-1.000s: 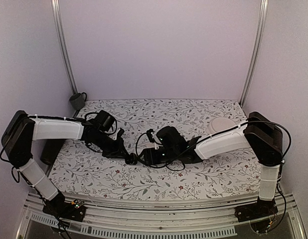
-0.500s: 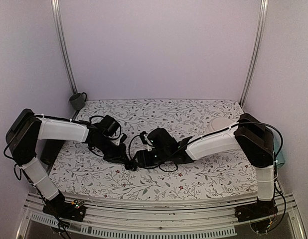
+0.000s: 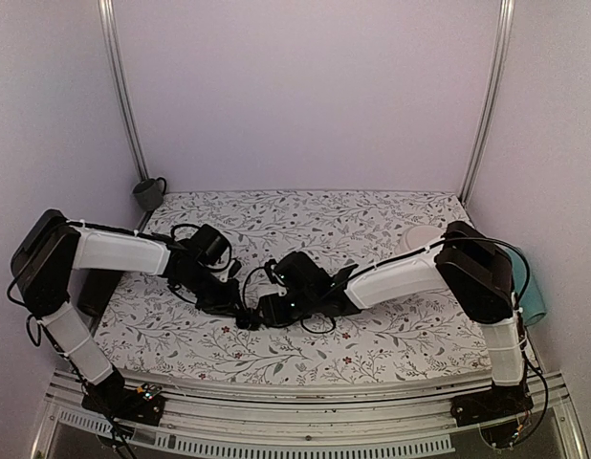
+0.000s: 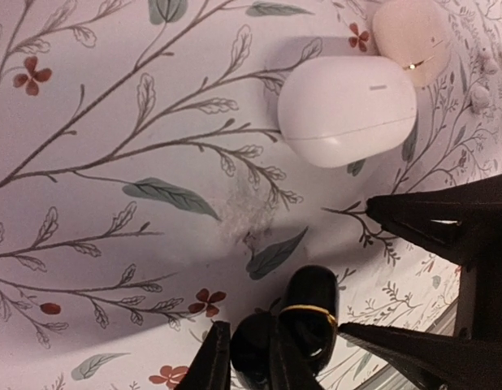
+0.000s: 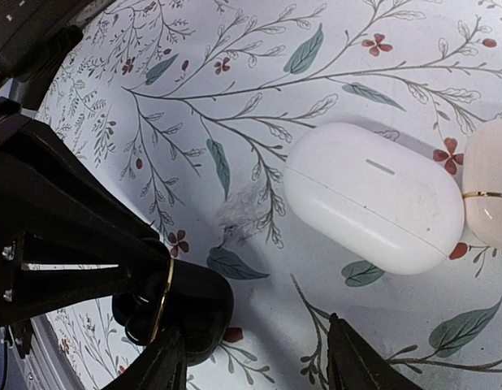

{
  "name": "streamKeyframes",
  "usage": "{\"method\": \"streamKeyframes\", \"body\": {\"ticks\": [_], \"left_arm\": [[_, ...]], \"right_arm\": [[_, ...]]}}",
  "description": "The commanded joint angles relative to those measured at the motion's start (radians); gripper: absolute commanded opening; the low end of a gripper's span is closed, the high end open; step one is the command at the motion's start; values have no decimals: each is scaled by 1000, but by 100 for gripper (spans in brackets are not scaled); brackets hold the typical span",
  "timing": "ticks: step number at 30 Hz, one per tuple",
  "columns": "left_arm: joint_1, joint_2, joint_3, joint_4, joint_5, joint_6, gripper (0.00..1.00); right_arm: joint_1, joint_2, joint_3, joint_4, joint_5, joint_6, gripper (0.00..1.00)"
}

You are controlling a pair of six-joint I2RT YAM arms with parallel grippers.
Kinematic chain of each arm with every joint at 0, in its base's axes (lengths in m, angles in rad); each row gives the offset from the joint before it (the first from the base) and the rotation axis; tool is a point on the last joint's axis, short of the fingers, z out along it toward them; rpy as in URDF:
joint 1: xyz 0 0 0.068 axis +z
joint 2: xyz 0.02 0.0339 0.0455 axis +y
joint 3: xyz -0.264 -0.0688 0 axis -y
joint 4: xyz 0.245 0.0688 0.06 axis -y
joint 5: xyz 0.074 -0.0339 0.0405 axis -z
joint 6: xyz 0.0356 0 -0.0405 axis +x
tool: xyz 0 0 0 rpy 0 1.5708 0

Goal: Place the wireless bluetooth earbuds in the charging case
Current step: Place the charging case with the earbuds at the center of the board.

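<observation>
The charging case [image 4: 310, 313], glossy black with a gold band, sits at the bottom centre of the left wrist view on the floral cloth [image 4: 97, 162]. The left gripper [image 4: 243, 363] pinches it. Its black body covers the case's left side in the right wrist view. The right gripper [image 5: 255, 361] stands spread wide, one finger right by the case. Toward the upper right lie a fuzzy white tuft [image 4: 241, 218], then a white oval pod [image 4: 347, 110] and a beige oval [image 4: 412, 39].
</observation>
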Motion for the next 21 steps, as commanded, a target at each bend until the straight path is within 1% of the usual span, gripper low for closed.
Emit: {"method": "streamKeyframes", "body": {"ticks": [1,10,12,16,21], "left_arm": [[-12,-33,-3,35,28,12,19],[-12,-91,3,49,26,-8,34],[-10,-96,-5,56,24,-12,34],[-3,-114,-25,68,11,-20,32],[29,-182,-80,81,0,-22,32]], "right_arm": [[13,41,49,-39,24,-19,60],[14,55,74,-70,27,-24,60],[16,53,78,-72,25,-26,60],[15,40,79,-74,25,-26,60],[15,-5,47,-68,29,-16,60]]}}
